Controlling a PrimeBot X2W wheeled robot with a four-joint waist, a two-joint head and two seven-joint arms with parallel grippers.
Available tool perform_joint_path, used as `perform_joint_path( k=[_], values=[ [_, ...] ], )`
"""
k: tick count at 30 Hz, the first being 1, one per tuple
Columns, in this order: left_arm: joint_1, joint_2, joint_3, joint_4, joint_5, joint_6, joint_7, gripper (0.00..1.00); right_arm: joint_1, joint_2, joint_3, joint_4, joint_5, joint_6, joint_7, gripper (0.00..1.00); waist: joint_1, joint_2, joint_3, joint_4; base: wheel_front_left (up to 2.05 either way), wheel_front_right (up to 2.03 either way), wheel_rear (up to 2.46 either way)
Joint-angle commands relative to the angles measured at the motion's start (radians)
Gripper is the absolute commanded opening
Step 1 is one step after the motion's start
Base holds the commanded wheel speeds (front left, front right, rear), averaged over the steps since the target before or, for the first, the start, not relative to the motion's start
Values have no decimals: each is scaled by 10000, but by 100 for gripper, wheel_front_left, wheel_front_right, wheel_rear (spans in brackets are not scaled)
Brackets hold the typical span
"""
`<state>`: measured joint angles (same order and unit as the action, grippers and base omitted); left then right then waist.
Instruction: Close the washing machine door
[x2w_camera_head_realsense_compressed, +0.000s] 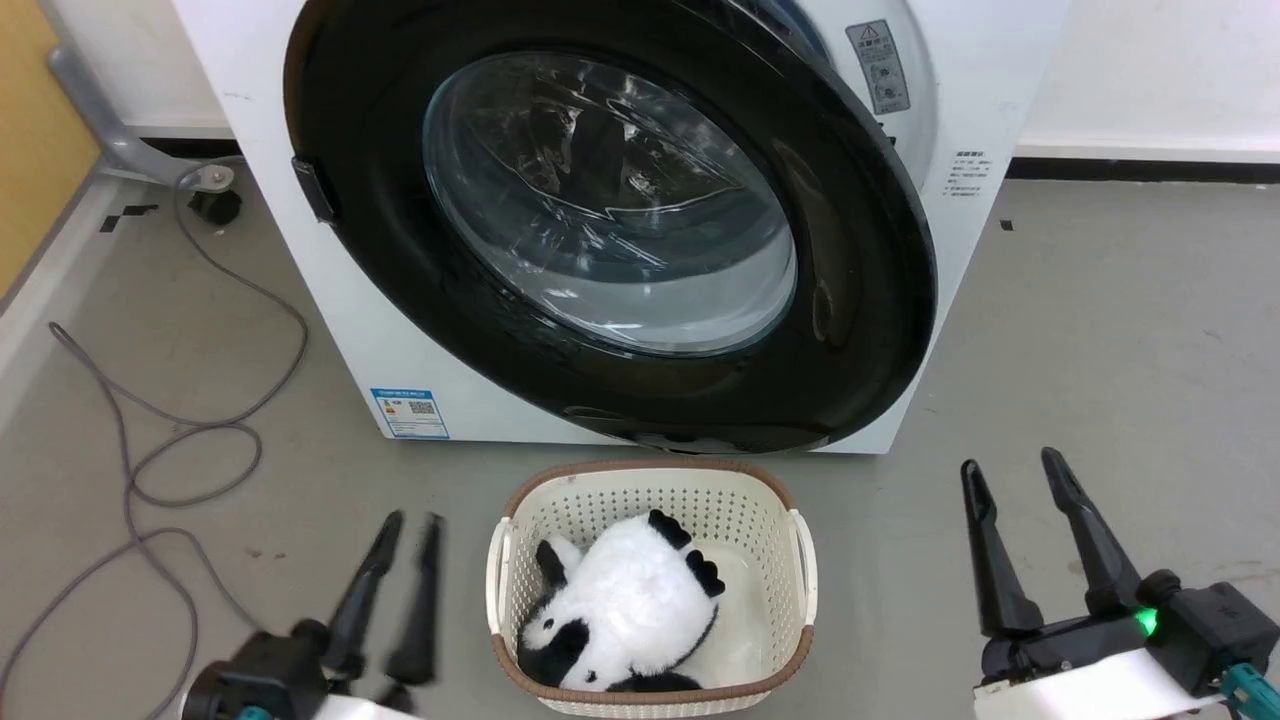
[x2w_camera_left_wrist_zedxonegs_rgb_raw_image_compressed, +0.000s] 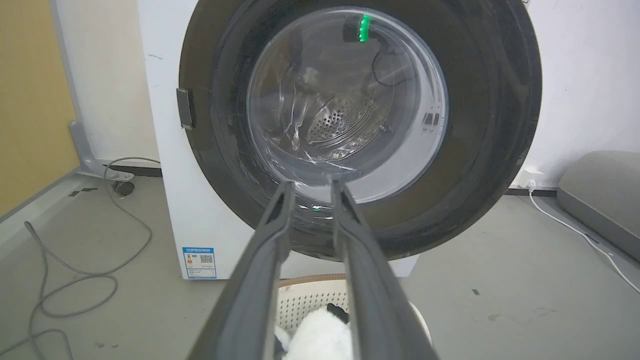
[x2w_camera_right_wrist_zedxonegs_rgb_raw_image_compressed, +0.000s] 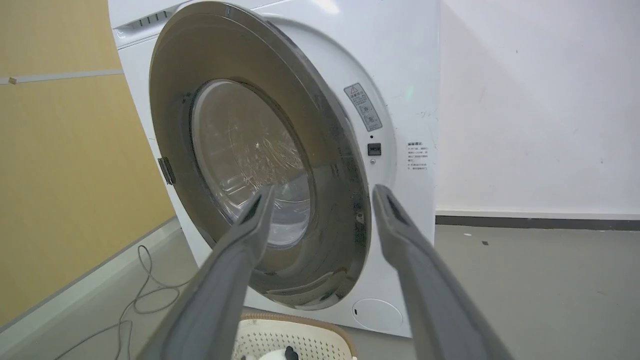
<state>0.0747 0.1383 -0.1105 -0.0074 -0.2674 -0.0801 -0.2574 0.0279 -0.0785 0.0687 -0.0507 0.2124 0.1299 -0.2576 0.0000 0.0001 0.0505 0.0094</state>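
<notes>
Head view: the washing machine door (x2w_camera_head_realsense_compressed: 610, 220) hangs ajar, its loose edge at eleven o'clock from the wide-open right tool (x2w_camera_head_realsense_compressed: 1010, 463), farther from the barely open left tool (x2w_camera_head_realsense_compressed: 413, 518).

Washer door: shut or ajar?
Ajar: the washing machine door stands off the washing machine at its right edge, exposing the warning label.

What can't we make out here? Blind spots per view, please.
- Head view: washing machine top cut off by the upper edge.
- Head view: left gripper motion-blurred, finger gap unclear there.
- Head view: the inside lost behind glare on the washing machine door window.
- Right wrist view: warning sticker text too small.
- Left wrist view: basket mostly hidden behind the left gripper.
</notes>
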Motion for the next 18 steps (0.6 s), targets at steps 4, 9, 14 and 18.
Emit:
perform_joint_path(
  k=[4, 9, 14, 18],
  values=[
    [132, -172, 176, 162, 422, -232, -42, 100, 50, -50, 123, -27, 36, 8, -42, 100, 0, -1, 6, -20, 0, 0, 0],
    [92, -344, 347, 130, 756, -390, -43, 100, 10, -232, 288, -22, 158, 8, -42, 67, 0, -1, 106, 47, 0, 0, 0],
    [-151, -444, 319, 49, 988, -473, -43, 100, -474, -1063, 1154, -129, 294, 8, -42, 0, 0, -1, 623, 252, 0, 0, 0],
    [-337, -492, 250, 15, 1044, -489, -43, 100, -986, -1698, 1820, -85, 392, 8, -42, 0, 0, -1, 994, 404, 0, 0, 0]
  ],
)
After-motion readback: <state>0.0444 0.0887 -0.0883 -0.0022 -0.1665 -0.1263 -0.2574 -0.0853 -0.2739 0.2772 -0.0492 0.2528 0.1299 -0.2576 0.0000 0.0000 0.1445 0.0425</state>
